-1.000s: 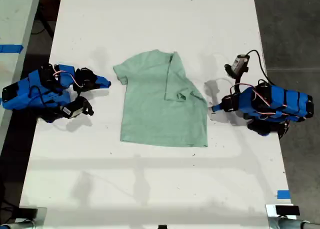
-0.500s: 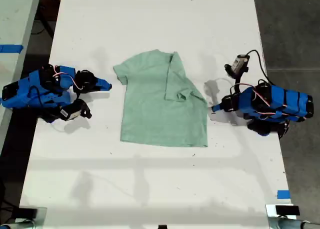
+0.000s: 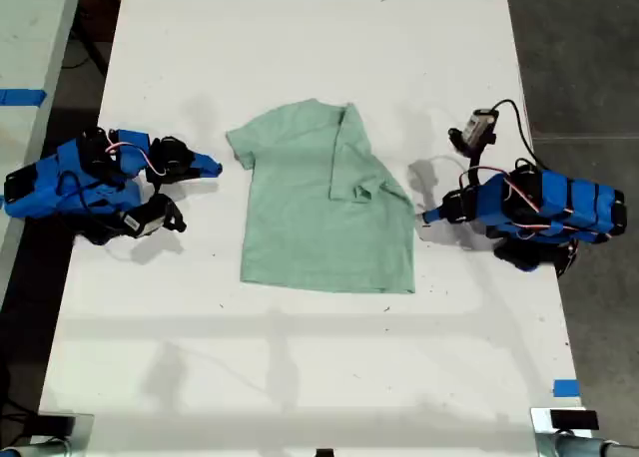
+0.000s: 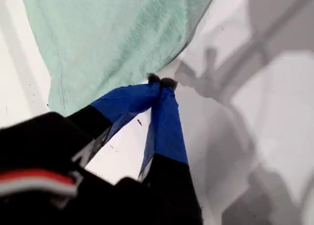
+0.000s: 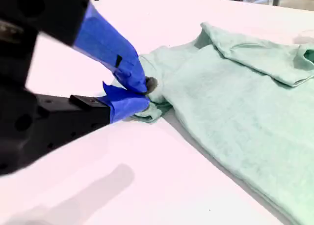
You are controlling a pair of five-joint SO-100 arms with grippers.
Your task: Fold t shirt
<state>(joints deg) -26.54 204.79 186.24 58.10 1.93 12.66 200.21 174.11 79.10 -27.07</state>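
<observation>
— The white table is bare apart from the cloth; where is the t shirt now?

— Flat in the middle of the table, between the two arms; one sleeve is already turned in over the chest on the exterior view's right, and the other sleeve lies spread on that view's left.

— Has anything changed in the last second?

— Hardly; the cloth has not moved, and my second gripper has only wavered near the spread sleeve; its claw is pressed together on nothing. I judge that the fold has paused halfway.

— And the other arm?

— My first gripper rests just beside the shirt's edge on the exterior view's right, tips together, also holding nothing; it has not stirred.

— Anything in the way?

— Nothing that I see; blue tape sits well apart at the table's edge; the next move probably calls for opening the second claw at the sleeve.
</observation>
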